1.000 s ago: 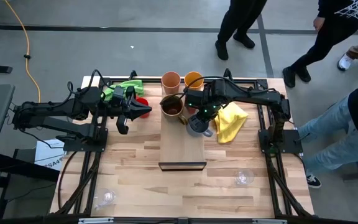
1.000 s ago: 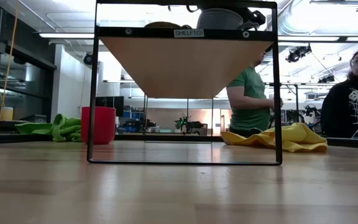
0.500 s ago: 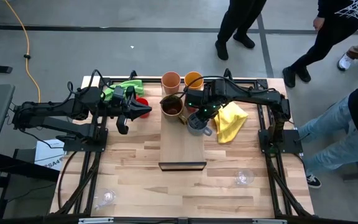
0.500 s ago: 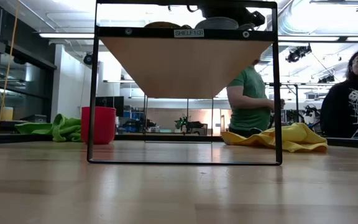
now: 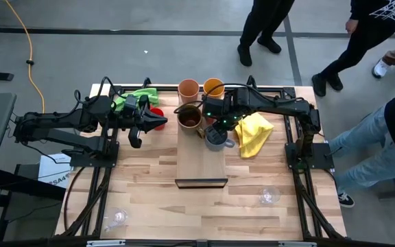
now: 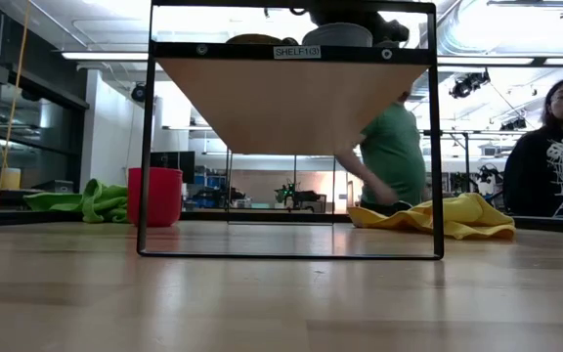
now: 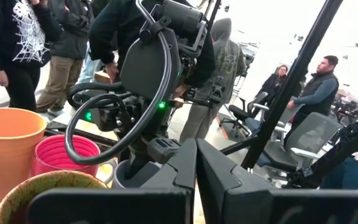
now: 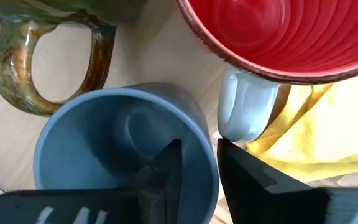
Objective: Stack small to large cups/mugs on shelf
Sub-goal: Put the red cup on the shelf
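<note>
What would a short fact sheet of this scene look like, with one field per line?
Setting: wooden table with a raised shelf in the middle
On shelf: brown mug and grey-blue mug, side by side
Right tool: one finger inside the grey-blue mug's rim, one outside, part open around its wall
Left tool: shut, holding nothing, left of the shelf, near a red mug
On shelf, at the back: peach tumbler, orange tumbler
Cloths: green, yellow
Clear glasses: two, front left and front right
</note>
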You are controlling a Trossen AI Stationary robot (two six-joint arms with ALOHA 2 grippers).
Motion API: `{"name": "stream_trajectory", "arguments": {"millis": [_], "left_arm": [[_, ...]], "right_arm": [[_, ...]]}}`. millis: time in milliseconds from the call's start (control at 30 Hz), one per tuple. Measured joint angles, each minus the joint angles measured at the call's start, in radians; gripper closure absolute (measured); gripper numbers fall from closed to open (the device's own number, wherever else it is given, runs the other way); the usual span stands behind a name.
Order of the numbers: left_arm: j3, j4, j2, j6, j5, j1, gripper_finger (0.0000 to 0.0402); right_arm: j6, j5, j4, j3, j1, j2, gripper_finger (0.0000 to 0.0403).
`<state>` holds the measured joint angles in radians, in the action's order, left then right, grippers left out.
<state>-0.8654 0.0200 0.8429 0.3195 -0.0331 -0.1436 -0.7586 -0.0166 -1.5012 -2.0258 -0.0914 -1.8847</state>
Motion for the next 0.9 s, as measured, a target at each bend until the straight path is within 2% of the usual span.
{"name": "stream_trajectory", "arguments": {"millis": [567,767,900], "left_arm": [[0.0,0.0,0.0,0.0,0.0,0.0,0.0402],[0.0,-0.004,0.0,0.0,0.0,0.0,0.0401],[0.0,-0.034,-0.003,0.002,0.0,0.0,0.0401]], "right_arm": [[0.076,-0.006,-0.071,-0.133,0.0,0.0,0.0308],[0.214,0.06,-0.07,-0.152,0.028,0.03,0.0308],[0.297,0.032,-0.07,-0.151,0.078,0.075,0.0308]]}}
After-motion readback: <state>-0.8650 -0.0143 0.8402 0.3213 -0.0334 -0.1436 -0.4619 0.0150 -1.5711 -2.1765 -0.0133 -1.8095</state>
